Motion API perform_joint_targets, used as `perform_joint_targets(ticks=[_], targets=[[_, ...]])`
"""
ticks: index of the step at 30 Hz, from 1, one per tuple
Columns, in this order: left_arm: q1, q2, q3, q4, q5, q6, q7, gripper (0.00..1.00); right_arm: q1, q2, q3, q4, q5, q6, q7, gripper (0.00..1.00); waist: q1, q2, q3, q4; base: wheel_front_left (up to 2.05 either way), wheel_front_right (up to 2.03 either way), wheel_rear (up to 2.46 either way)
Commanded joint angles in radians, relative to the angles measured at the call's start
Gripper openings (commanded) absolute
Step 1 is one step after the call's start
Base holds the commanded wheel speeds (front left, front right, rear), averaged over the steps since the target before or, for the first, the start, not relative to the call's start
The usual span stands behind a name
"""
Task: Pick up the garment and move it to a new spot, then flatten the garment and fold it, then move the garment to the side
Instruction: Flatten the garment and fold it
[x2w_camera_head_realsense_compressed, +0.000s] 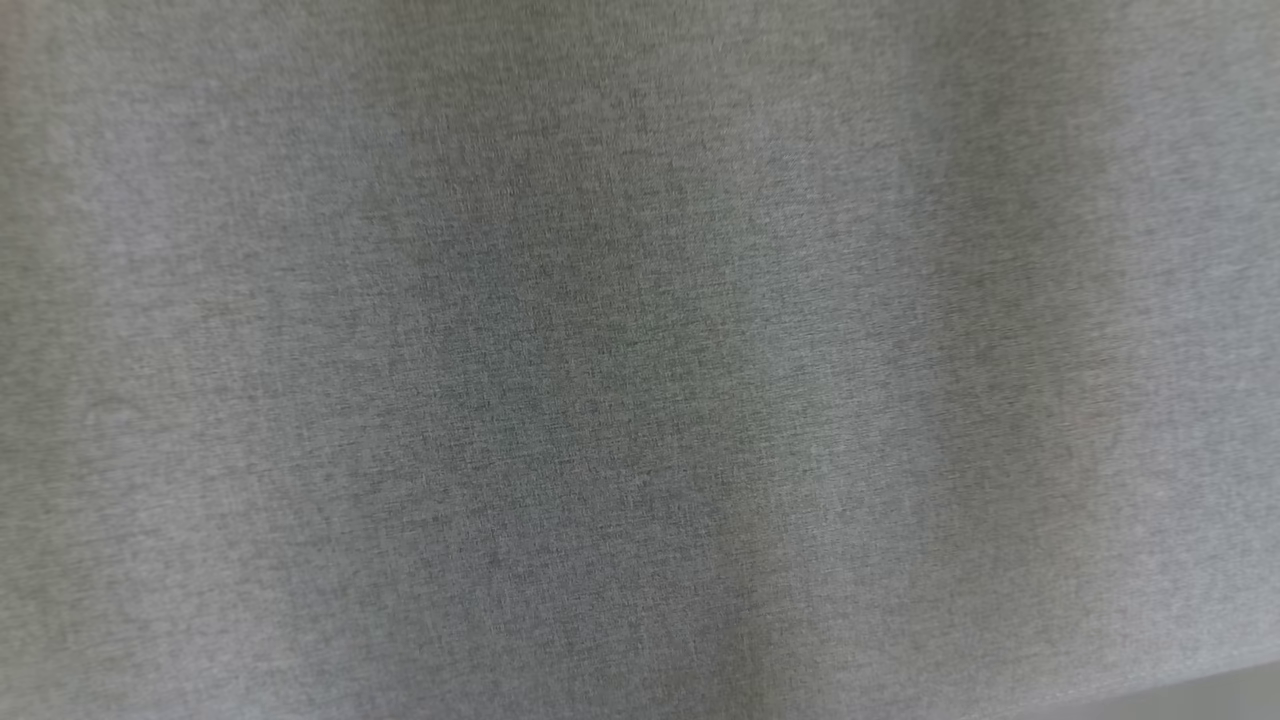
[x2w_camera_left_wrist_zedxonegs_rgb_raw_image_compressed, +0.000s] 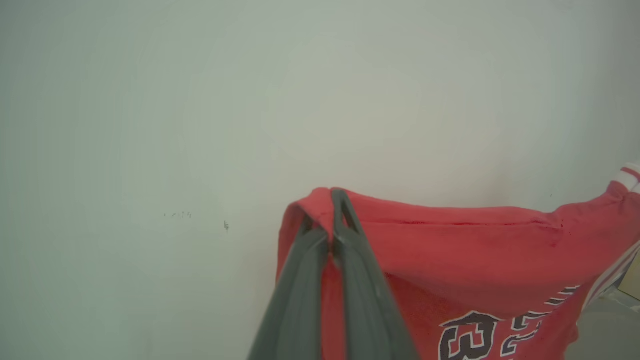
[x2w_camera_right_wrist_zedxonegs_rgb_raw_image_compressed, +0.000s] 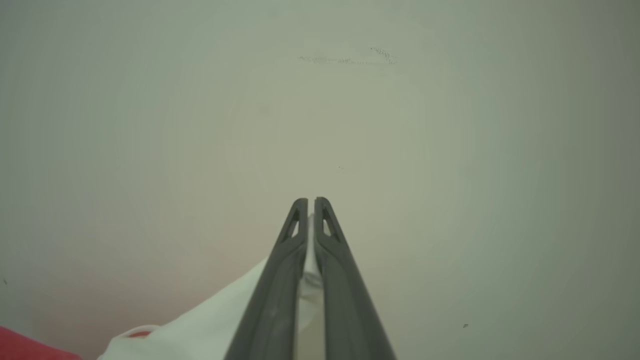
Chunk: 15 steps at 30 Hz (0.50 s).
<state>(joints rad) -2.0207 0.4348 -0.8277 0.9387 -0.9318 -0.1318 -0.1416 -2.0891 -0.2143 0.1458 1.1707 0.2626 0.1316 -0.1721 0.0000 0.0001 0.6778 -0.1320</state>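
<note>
Garment, red, pinched by both grippers: left gripper clamped on a fold, right gripper on white trim between its fingers. Likely mid-carry; next, lay it flat.

Head view sits close against grey cloth; both wrist views face a pale surface, sharing the garment.
</note>
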Motion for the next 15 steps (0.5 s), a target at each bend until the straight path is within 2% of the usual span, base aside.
perform_joint_targets(ticks=[1, 8, 12, 15], targets=[[0.028, 0.017, -0.005, -0.01, -0.014, 0.002, -0.01, 0.0, 0.027, 0.007, 0.011, -0.01, 0.018, -0.002, -0.006, 0.0, 0.0, -0.0001, -0.026, -0.003, 0.0, 0.0, 0.0], [0.29, 0.087, -0.025, -0.141, -0.132, 0.002, -0.088, 0.0, 0.311, 0.013, 0.131, -0.187, 0.204, -0.002, -0.012, 0.0, 0.0, -0.0001, -0.136, -0.003, 0.0, 0.0, 0.0], [0.487, 0.11, -0.004, -0.237, -0.173, 0.007, -0.116, 0.0, 0.531, -0.048, 0.189, -0.361, 0.299, -0.002, 0.012, 0.0, 0.0, -0.0001, -0.204, 0.005, 0.0, 0.0, 0.0], [0.65, 0.125, 0.022, -0.336, -0.188, 0.037, -0.123, 0.0, 0.719, -0.097, 0.188, -0.511, 0.357, -0.002, 0.036, 0.0, 0.0, -0.0001, -0.25, 0.01, 0.0, 0.0, 0.0]])
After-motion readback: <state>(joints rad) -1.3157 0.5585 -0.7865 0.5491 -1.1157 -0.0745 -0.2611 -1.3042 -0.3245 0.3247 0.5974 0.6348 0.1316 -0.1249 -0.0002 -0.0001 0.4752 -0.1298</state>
